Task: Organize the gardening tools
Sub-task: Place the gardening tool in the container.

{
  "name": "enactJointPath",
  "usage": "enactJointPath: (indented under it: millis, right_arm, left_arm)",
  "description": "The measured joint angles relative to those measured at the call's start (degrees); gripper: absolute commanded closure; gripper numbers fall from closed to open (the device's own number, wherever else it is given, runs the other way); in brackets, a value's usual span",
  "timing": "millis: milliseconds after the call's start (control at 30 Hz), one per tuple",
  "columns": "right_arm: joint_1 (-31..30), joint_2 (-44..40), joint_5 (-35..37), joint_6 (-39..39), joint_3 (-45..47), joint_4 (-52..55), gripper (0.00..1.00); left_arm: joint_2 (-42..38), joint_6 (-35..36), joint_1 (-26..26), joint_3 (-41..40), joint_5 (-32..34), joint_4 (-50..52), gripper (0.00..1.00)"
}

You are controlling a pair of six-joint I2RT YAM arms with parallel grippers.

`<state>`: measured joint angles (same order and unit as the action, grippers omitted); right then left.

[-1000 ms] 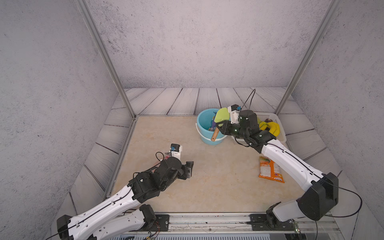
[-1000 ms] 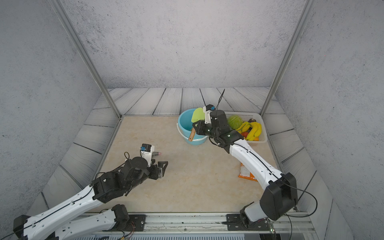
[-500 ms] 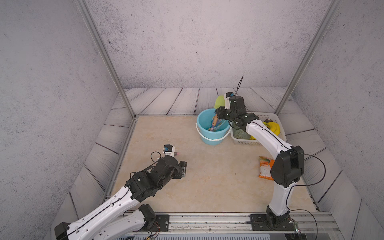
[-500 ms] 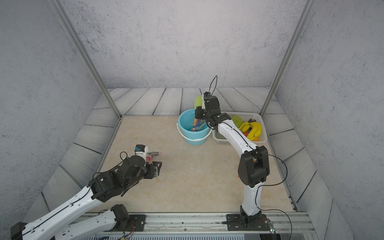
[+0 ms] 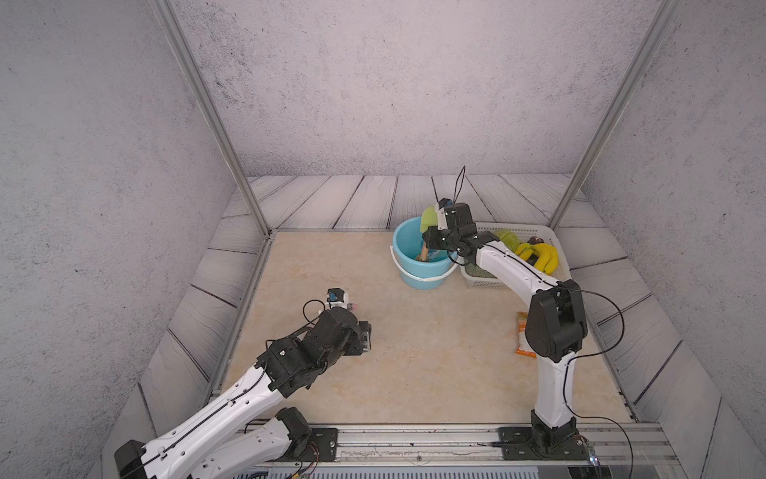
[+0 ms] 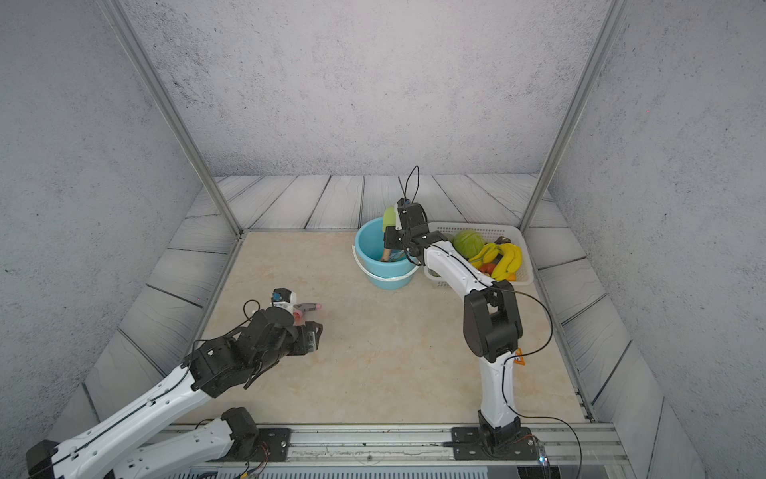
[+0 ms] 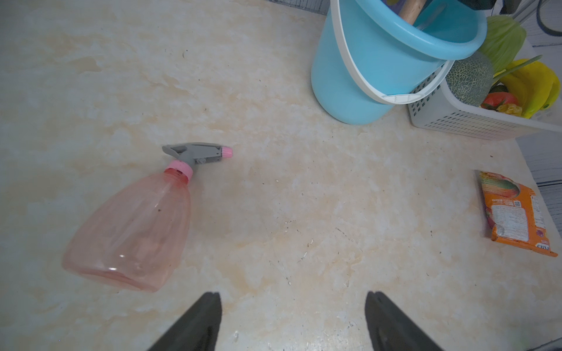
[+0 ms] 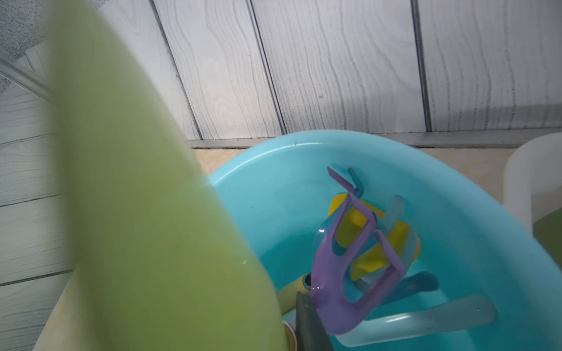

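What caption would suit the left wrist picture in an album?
Open left gripper near a pink spray bottle lying on its side; light-blue bucket and white fruit basket beyond.

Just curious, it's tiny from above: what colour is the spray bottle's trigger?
Grey trigger, pink nozzle tip; clearest in the left wrist view.

A staged robot-lab cell is shown: a marble-patterned desk [image 5: 435,365] is enclosed by grey backdrop walls [image 5: 393,83] and aluminium posts [image 5: 211,116], with robot arms [image 5: 514,269] bolted to a rail [image 5: 414,446] along its front edge.
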<state>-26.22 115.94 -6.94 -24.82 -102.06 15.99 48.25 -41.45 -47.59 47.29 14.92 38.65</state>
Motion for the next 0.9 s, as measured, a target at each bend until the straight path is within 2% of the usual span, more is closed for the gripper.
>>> enactJointPath:
  millis: [100,167,500,633,900]
  right_arm:
    - [-0.24,0.0,0.02,0.35,0.09,0.09,0.59]
    - [-0.37,0.0,0.02,0.26,0.07,0.11,0.54]
    - [-0.44,-2.23,0.04,1.11,1.16,3.78,0.49]
    - [-0.44,-9.44,0.28,1.03,7.1,4.33,0.46]
    - [-0.44,-29.14,-0.17,-0.42,22.99,3.72,0.39]
  left_arm:
    - [0.13,-0.02,0.22,0.0,-0.31,-0.22,0.19]
    - [0.13,-0.02,0.39,-0.02,-0.39,-0.24,0.19]
    - [1.03,0.11,1.79,0.5,-1.75,0.81,0.19]
    - [2.08,0.2,2.12,1.66,-2.25,1.86,0.19]
    - [5.07,0.22,2.27,4.13,-4.13,3.61,0.18]
